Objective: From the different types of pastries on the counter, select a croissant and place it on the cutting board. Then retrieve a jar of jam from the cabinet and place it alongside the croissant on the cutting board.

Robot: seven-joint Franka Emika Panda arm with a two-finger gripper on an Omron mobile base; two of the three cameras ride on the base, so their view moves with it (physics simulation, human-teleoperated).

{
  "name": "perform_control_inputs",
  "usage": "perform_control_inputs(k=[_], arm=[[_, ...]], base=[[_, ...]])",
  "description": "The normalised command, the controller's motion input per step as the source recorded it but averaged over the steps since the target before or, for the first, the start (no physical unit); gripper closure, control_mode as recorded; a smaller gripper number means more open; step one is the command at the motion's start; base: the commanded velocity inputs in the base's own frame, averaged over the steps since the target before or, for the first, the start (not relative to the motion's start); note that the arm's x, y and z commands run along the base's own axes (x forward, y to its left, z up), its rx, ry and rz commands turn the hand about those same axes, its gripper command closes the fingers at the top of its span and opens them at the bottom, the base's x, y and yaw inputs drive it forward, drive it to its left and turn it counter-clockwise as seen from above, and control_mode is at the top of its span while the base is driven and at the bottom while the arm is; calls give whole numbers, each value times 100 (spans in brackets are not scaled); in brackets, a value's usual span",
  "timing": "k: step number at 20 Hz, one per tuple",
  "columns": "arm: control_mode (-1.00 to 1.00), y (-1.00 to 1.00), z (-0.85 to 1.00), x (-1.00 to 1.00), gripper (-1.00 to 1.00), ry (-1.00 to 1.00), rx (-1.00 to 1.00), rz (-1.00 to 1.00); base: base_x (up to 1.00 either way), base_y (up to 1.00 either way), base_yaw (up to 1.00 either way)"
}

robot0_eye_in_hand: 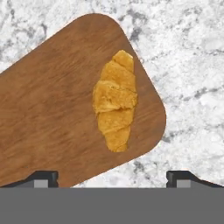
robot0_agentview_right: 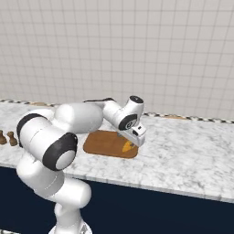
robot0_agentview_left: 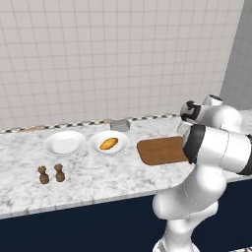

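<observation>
**Croissant lies on the board, gripper open above it**

The white arm rises from the base, folds at the elbow and reaches forward over the counter (robot0_agentview_left: pixel 98 182), its wrist bent so the hand looks straight down. The gripper (robot0_agentview_right: pixel 132 140) hangs just above the near right corner of the cutting board (robot0_agentview_right: pixel 103 142). In the hand view its two dark fingertips (robot0_eye_in_hand: pixel 43 178) stand wide apart at the bottom edge, at 7 and 5 o'clock, with nothing between them.

The cutting board lies flat on the marble. The croissant (robot0_eye_in_hand: pixel 115 101) rests on it near the rounded corner, lengthwise from 12 to 6 o'clock in the hand view, clear of both fingertips. In the right base view, an orange sliver of it shows just under the hand.

In the left base view, at 9 o'clock from the board, two white plates sit side by side. The nearer plate (robot0_agentview_left: pixel 109 142) holds the longer golden pastry (robot0_agentview_left: pixel 109 143); the farther plate (robot0_agentview_left: pixel 64 142) is bare. Two small brown shakers (robot0_agentview_left: pixel 51 174) stand at 7 o'clock from the plates, near the counter's front.
</observation>
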Motion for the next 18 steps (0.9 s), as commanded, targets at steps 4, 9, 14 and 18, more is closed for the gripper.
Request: perform_control_inputs(k=[4, 9, 14, 18], arm=[[-100, 14, 71, -50, -100, 0, 0, 0], [-100, 15, 56, -41, -100, 0, 0, 0], [-100, 18, 11, -19, -100, 1, -1, 0], [100, 0, 0, -10, -100, -1, 0, 0]], base=[[0, 0, 0], [0, 0, 0], [0, 0, 0], [-25, 0, 1]])
